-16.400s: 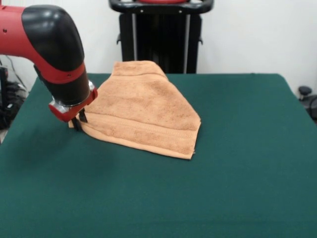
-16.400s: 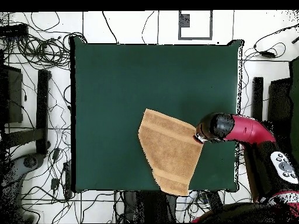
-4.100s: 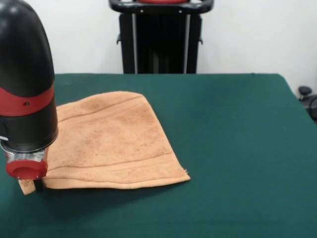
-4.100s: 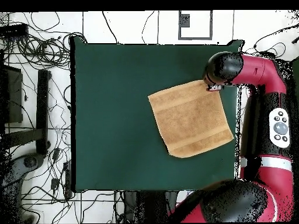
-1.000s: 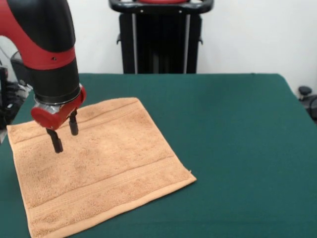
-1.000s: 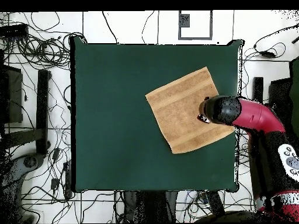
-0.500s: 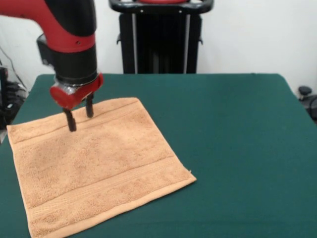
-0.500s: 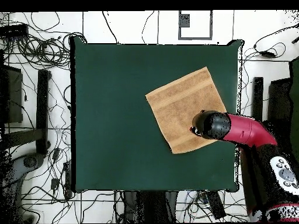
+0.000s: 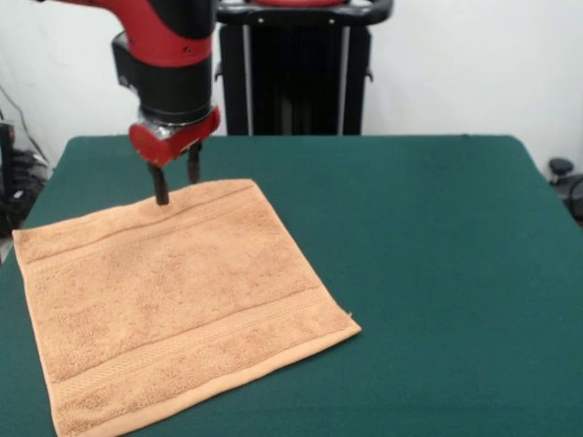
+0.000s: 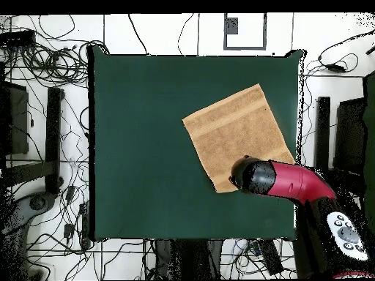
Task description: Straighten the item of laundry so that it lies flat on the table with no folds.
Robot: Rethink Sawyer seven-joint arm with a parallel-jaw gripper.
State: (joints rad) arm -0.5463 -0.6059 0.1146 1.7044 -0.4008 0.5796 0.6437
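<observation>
A plain white wall (image 9: 474, 64) stands behind the black stand (image 9: 293, 68), while around it, seen from overhead, the pale floor (image 10: 183, 33) carries tangled black cables (image 10: 51, 62) and dark equipment (image 10: 53, 139).

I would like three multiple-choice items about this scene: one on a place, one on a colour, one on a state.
1. Where is the gripper?
A. above the towel's far edge
B. over the table's bare right half
C. beyond the near edge

2. What colour is the table?
A. white
B. dark green
C. blue

3. How does the towel lie?
A. bunched up
B. folded in half
C. spread flat

Key: 1 A, its tips hang at the hem nearest the pedestal; 2 B, green cloth covers it; 3 C, no folds show in either view.
</observation>
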